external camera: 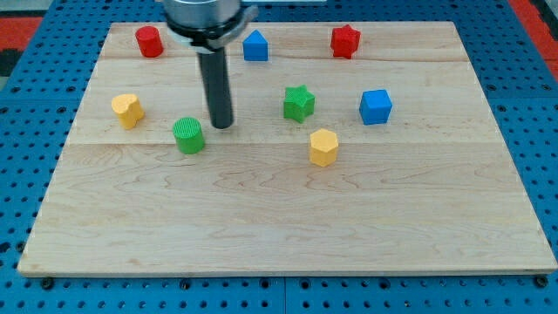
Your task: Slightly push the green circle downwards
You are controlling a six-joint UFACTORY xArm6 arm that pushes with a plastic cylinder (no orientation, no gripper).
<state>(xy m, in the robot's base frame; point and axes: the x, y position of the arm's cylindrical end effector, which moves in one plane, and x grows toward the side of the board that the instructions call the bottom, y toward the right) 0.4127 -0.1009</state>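
Resting on the board, my tip (221,125) stood just up and to the view's right of the green circle (188,135), near it but apart as far as I could tell; a thin strip of wood seemed to show between them. Being a bare rod, it had nothing to open or close and held nothing.

Other blocks lay round about. A green star (298,103) sat off to my tip's right, a yellow hexagon (323,146) lower and further right, and a blue cube (376,106) beyond those. To my tip's left, past the green circle, was a yellow heart-like block (128,110). Towards the view's top stood a red cylinder (149,41) up-left, a small blue block (255,45) up-right, and a red star (345,40) further right.

To do the step well, I judged that my tip first needed to shift left until it stood squarely above the circle's middle, on its top side. Pushing from where it stood would likely have clipped the upper right edge and sent the circle down and leftwards rather than straight down. Once lined up, a short, slow stroke towards the view's bottom would have been enough, since only a slight move was asked. The wooden board (288,227) below the circle had no block in the way.

No brand, label or writing could be read anywhere.
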